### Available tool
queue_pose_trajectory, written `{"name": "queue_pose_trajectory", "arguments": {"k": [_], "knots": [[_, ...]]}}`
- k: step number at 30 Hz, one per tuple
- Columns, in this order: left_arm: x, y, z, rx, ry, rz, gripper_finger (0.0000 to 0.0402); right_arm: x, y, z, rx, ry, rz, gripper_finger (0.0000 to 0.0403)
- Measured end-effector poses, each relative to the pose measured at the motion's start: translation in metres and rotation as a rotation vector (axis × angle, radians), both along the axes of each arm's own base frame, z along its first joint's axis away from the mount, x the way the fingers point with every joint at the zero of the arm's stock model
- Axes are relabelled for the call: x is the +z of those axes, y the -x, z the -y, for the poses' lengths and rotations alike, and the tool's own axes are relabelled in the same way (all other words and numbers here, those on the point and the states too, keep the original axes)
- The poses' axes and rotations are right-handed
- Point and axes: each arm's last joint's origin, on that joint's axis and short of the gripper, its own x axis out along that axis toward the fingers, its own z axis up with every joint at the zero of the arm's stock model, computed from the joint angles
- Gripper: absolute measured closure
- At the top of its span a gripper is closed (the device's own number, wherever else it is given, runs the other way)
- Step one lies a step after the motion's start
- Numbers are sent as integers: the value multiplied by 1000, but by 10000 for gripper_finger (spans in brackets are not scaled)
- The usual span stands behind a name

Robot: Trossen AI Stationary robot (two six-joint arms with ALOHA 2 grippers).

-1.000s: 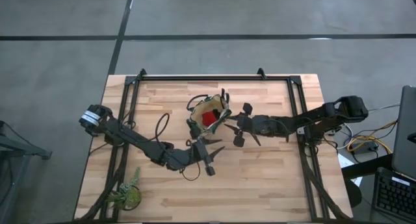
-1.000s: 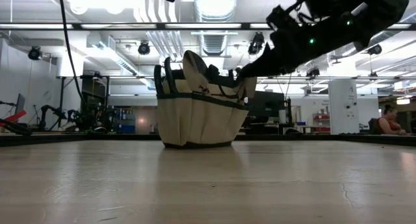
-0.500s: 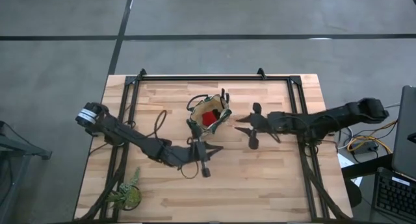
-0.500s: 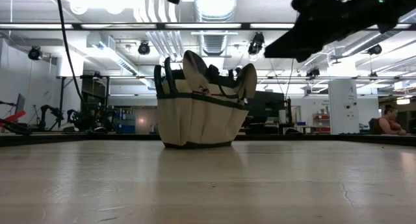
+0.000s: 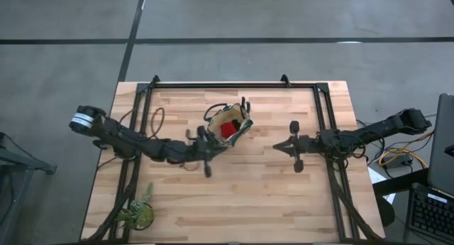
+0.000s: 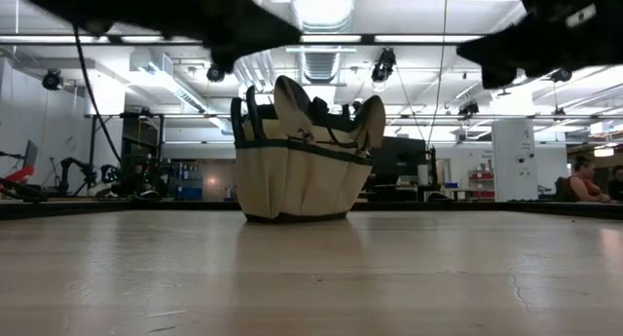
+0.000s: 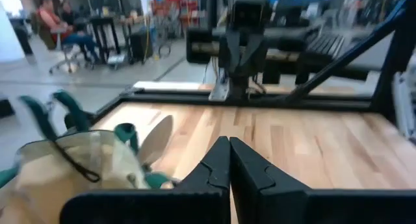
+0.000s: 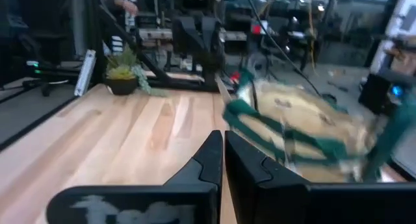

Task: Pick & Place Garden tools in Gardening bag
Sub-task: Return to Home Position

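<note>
In the high view the bag (image 5: pixel 228 124) blocks upper centre; the left arm (image 5: pixel 152 147) bars the table's (image 5: pixel 284 202) centre left; the plant (image 5: pixel 138 213) fills the lower left corner; lower centre and lower right lie open.

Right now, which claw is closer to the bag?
The left claw, shut right beside the gardening bag; the right claw hangs well clear of it.

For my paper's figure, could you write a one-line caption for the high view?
Top view: gardening bag on the wooden table, a red item inside; left gripper beside it, right gripper farther off.
</note>
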Motion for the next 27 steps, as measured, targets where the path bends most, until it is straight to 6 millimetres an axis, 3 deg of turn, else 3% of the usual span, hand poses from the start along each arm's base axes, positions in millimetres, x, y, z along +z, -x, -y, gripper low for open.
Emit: {"name": "queue_pose_trajectory", "arguments": {"k": [6,14,21,27], "knots": [[-25,55,-17,-33,18,145,396,-23,14,4,-28,-41,-25,394],[-43,102,-29,-32,40,164,394,-20,19,3,33,-21,23,394],[-50,128,-36,-14,54,217,391,-19,22,4,17,-71,25,394],[-50,137,-38,-12,43,240,392,-18,26,5,15,-84,55,394]]}}
